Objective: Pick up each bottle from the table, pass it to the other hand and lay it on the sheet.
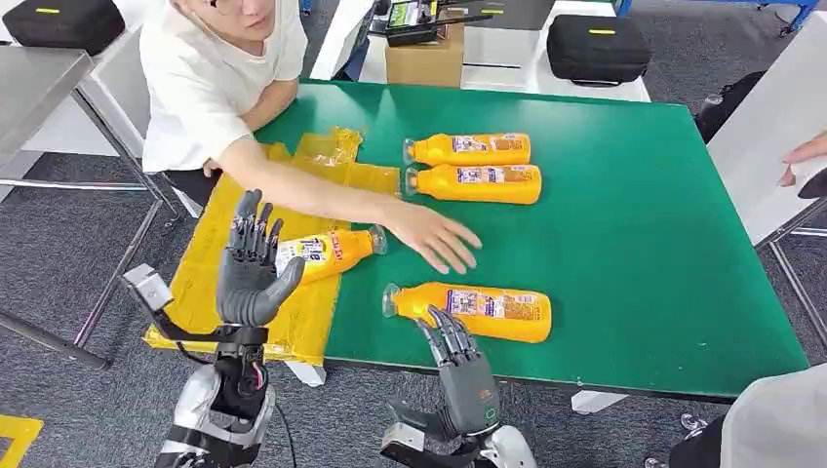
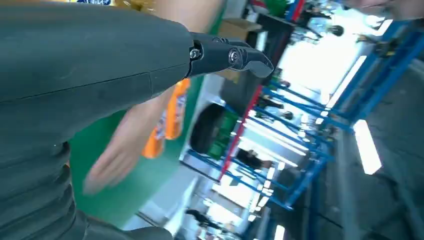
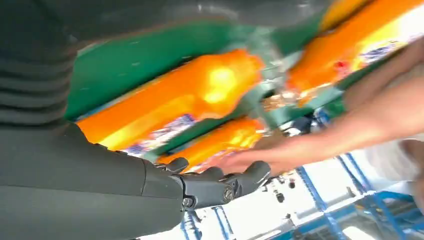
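Several orange juice bottles lie on the green table (image 1: 634,244). One bottle (image 1: 330,252) rests on the yellow sheet (image 1: 219,283) at the table's left edge. My left hand (image 1: 252,263) is raised upright just in front of that bottle, fingers spread, holding nothing. Another bottle (image 1: 478,310) lies near the front edge; my right hand (image 1: 458,366) hovers just in front of it, fingers extended and empty. Two more bottles (image 1: 473,149) (image 1: 478,182) lie side by side farther back. The right wrist view shows the near bottle (image 3: 170,100) close beyond the fingers (image 3: 220,180).
A person in a white shirt (image 1: 210,78) reaches an arm across the table, their hand (image 1: 434,237) flat between the bottles. A cardboard box (image 1: 424,54) and a black case (image 1: 595,47) stand behind. Another person's hand (image 1: 802,161) shows at the right edge.
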`<state>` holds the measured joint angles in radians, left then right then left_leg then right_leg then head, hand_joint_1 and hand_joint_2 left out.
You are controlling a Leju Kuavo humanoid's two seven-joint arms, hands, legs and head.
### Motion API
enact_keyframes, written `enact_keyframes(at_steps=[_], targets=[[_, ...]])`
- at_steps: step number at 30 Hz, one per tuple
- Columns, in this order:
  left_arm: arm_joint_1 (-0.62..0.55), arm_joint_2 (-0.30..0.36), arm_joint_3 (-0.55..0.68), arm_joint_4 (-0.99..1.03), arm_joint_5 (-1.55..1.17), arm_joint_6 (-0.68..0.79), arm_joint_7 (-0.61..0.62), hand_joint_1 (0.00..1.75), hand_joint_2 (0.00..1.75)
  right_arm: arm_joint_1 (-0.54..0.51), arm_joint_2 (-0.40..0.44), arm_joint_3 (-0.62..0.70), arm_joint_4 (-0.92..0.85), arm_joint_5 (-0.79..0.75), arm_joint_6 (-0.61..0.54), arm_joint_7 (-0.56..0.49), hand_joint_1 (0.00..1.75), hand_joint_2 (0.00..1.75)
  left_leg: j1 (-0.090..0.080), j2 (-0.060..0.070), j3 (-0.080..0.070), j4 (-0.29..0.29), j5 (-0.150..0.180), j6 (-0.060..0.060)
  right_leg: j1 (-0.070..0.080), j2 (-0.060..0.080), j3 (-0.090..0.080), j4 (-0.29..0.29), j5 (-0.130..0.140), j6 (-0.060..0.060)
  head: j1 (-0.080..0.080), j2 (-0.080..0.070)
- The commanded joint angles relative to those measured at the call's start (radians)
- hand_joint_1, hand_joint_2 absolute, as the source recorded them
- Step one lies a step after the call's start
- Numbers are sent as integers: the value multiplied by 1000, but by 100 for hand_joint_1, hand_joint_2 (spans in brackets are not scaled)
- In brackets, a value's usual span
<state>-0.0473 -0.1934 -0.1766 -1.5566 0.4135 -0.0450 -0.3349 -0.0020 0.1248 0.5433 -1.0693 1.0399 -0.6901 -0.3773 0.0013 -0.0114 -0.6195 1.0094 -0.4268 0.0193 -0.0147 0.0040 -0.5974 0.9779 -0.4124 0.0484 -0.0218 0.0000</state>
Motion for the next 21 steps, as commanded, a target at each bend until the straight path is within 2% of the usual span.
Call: enact_keyframes(at_steps=[1,5,7,8,11,13,15,21], targets=[[56,17,-23,-131,12,5,8,0,175,-6,-34,-75,39,6,-8,3,0,175,1,1,4,0,-1,-1,1,0,4,0,-1,-2,0,0],[56,17,-23,-131,12,5,8,0,175,-6,-34,-75,39,6,-8,3,0,175,0,1,3,-1,0,-1,0,0,3,-1,-1,-1,0,0],[69,14,-19,-145,-2,5,-2,0,175,10,-25,-156,14,191,-8,106,0,175,0,1,3,-1,0,-1,1,-1,3,-1,0,-1,0,0],[82,15,-20,-159,-12,8,-4,0,175,11,-30,-178,10,225,-8,124,0,175,1,1,6,-1,-2,-1,1,-1,6,-1,-2,-2,0,0],[124,23,-38,-221,-70,18,-26,0,175,20,-34,-274,-40,343,-8,185,0,175,0,1,4,-1,-1,-1,0,0,4,0,-2,-1,0,0],[145,30,-55,-254,-131,42,-37,0,175,4,-44,-286,-5,321,-8,207,0,175,0,1,3,-1,-1,0,0,0,3,0,-1,-1,0,0],[141,31,-68,-256,-212,103,-44,0,175,-30,-73,-242,34,274,2,215,0,175,0,2,6,-1,-2,-1,0,0,6,0,-2,-1,0,0],[115,31,-92,-203,-206,117,-20,0,175,-154,-99,-218,99,219,133,282,0,175,0,4,4,-1,-1,-1,0,2,4,-1,0,-1,0,0]])
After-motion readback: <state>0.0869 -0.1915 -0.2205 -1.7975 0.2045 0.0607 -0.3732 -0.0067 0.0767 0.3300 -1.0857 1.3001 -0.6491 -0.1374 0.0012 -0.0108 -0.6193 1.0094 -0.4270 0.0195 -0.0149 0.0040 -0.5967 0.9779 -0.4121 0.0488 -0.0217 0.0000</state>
